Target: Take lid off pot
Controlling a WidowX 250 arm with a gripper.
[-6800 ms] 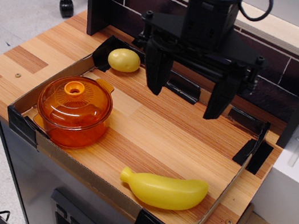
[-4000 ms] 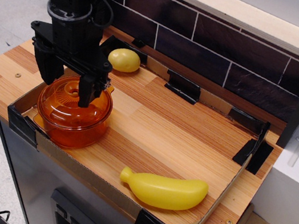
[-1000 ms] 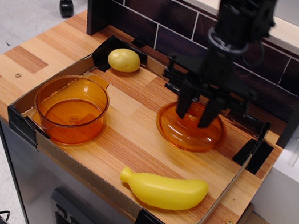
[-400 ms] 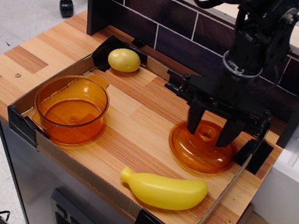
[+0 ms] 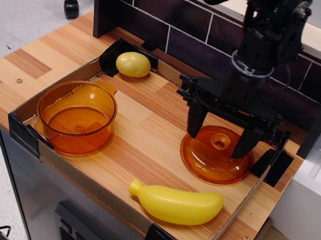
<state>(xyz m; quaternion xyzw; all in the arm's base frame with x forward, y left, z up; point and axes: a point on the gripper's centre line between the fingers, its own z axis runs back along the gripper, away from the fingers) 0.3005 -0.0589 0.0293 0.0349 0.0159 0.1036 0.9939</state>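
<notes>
The orange pot (image 5: 76,116) stands open and uncovered at the front left of the tray. The orange domed lid (image 5: 215,156) lies knob up on the tray floor at the right, apart from the pot. My gripper (image 5: 220,137) hangs just above the lid with its two black fingers (image 5: 195,121) spread wide, one on each side of the ring knob. The fingers do not touch the knob. The gripper is open and empty.
A yellow banana (image 5: 175,203) lies at the tray's front, close below the lid. A yellow lemon (image 5: 133,64) sits at the back left corner. The low cardboard tray wall (image 5: 244,200) runs right beside the lid. A dark tiled wall stands behind.
The lid went from the pot across to the right side of the tray and was set down. My fingers are now lower than at first and open just as wide.
</notes>
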